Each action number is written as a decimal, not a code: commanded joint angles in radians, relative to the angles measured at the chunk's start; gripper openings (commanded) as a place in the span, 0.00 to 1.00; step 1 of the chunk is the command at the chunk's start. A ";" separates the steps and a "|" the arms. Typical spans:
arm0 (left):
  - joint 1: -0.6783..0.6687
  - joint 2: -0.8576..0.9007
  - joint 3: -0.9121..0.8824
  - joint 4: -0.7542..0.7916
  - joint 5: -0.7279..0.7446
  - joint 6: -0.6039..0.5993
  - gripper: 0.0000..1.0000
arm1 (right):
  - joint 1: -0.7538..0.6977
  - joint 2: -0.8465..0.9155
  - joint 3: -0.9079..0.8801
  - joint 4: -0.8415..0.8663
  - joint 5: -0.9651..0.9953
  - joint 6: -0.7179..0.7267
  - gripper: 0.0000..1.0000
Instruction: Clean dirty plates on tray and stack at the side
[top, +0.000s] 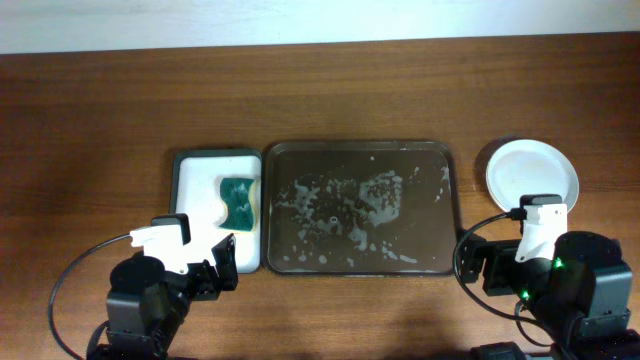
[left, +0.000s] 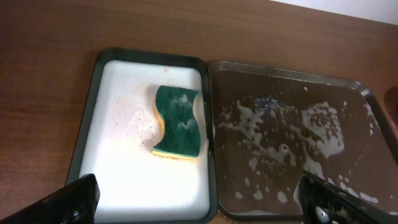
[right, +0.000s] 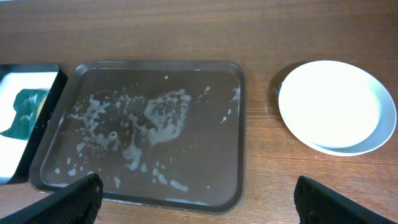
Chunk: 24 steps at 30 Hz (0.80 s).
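Note:
The dark brown tray (top: 285, 160) lies at the table's middle, holding only foamy wet spots; it also shows in the left wrist view (left: 354, 87) and the right wrist view (right: 230, 155). White plates (top: 532, 172) sit stacked on the table right of the tray, the top one clean; they also show in the right wrist view (right: 336, 106). How many plates are in the stack I cannot tell. My left gripper (left: 199, 202) is open and empty at the front left, above the near edges of both trays. My right gripper (right: 199, 199) is open and empty near the tray's front right corner.
A smaller white tray with a dark rim (top: 195, 170) stands left of the brown tray and holds a green and yellow sponge (top: 238, 202), also seen in the left wrist view (left: 178, 121). Both arm bases (top: 150, 300) fill the front corners.

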 joint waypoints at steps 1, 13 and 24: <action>0.003 -0.006 -0.007 0.001 -0.007 0.009 0.99 | 0.005 -0.063 -0.034 0.030 0.046 -0.019 0.99; 0.003 -0.006 -0.007 0.001 -0.007 0.009 0.99 | 0.006 -0.616 -0.813 1.027 -0.004 -0.052 0.99; 0.003 -0.006 -0.007 0.001 -0.007 0.009 0.99 | 0.006 -0.615 -1.022 1.009 0.023 -0.060 0.99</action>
